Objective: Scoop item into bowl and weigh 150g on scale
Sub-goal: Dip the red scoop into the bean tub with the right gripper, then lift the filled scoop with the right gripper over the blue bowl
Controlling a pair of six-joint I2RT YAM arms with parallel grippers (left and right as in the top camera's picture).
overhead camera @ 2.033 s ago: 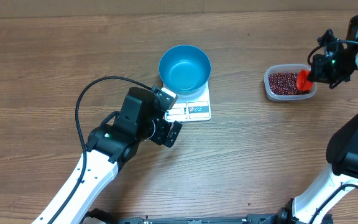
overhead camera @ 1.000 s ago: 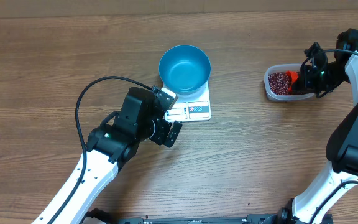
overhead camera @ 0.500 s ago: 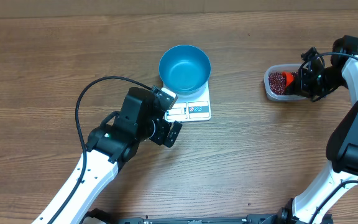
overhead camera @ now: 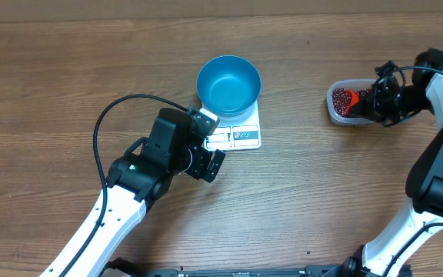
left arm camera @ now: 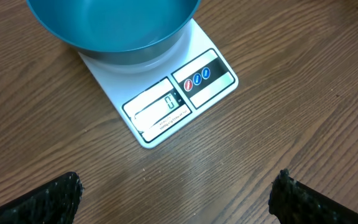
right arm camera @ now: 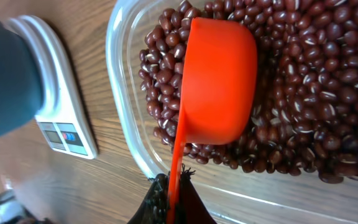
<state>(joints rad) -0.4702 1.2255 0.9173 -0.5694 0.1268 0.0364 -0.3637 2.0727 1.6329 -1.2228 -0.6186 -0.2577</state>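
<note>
Right gripper (right arm camera: 169, 200) pinches scoop (right arm camera: 216, 81) handle, cup on its side in beans (right arm camera: 309, 118); left gripper (left arm camera: 176, 199) wide, empty; hard dig could shove tub (right arm camera: 118, 118), spilling beans.

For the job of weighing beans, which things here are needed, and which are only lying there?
Needed: beans, orange scoop, clear tub, blue bowl, white scale.
Only lying there: nothing.
</note>
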